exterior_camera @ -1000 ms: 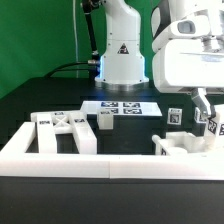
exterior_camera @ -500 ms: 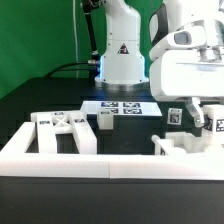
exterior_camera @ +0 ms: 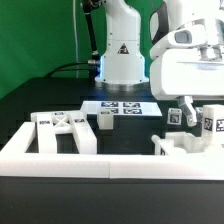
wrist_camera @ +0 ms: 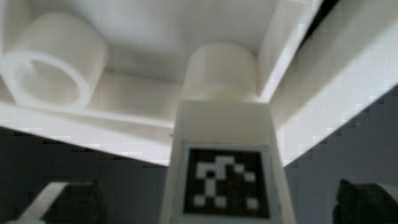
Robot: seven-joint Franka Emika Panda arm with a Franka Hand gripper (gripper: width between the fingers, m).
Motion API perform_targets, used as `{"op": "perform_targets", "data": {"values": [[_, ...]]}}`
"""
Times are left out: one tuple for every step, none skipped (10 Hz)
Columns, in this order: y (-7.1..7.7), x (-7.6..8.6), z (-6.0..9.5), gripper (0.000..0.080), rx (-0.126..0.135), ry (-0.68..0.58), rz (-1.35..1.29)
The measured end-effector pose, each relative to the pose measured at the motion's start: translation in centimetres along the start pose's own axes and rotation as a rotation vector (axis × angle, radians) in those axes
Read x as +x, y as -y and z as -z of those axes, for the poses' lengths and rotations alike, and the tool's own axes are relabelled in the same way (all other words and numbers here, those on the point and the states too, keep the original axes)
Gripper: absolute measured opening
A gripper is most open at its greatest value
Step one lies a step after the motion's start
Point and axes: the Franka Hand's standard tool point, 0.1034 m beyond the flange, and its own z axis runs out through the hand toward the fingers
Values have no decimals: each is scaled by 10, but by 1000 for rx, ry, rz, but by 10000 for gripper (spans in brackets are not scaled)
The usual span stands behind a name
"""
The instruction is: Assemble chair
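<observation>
The chair lies in loose white tagged parts. In the exterior view a slab part [exterior_camera: 184, 144] sits at the right behind the rail, and a square post [exterior_camera: 208, 126] stands on it. My gripper [exterior_camera: 203, 118] hangs over the post, open, with one finger on each side. In the wrist view the post [wrist_camera: 224, 150] shows its tag between my dark fingertips [wrist_camera: 61, 201], with clear gaps on both sides. My gripper [wrist_camera: 214, 203] does not touch it. The post's round end [wrist_camera: 222, 70] meets the slab [wrist_camera: 134, 112], beside a round stub [wrist_camera: 54, 68].
A frame piece [exterior_camera: 62, 131] lies at the exterior view's left, with a small tagged block [exterior_camera: 105, 120] near the middle. A second tagged post [exterior_camera: 173, 116] stands behind the slab. The marker board [exterior_camera: 126, 107] lies before the robot base [exterior_camera: 122, 55]. A long white rail [exterior_camera: 100, 160] borders the front.
The hand has come down a little over the post. The fingers now stand apart on either side of it. My gripper has let go of the post, and the slab has stayed in place.
</observation>
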Motion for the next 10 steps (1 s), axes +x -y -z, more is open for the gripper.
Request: {"op": "perform_targets", "data": {"values": [[-1, 3, 4, 648, 0, 1, 0], [-2, 8, 10, 648, 0, 2, 1], [-4, 11, 14, 648, 0, 7, 2], [-6, 14, 18, 648, 1, 15, 2], [-4, 13, 17, 648, 6, 29, 3], [-4, 12, 17, 648, 6, 30, 3], [-4, 12, 16, 648, 8, 36, 3], [0, 6, 12, 648, 36, 136, 2], [1, 11, 11, 648, 52, 187, 2], [3, 11, 10, 648, 71, 254, 1]]}}
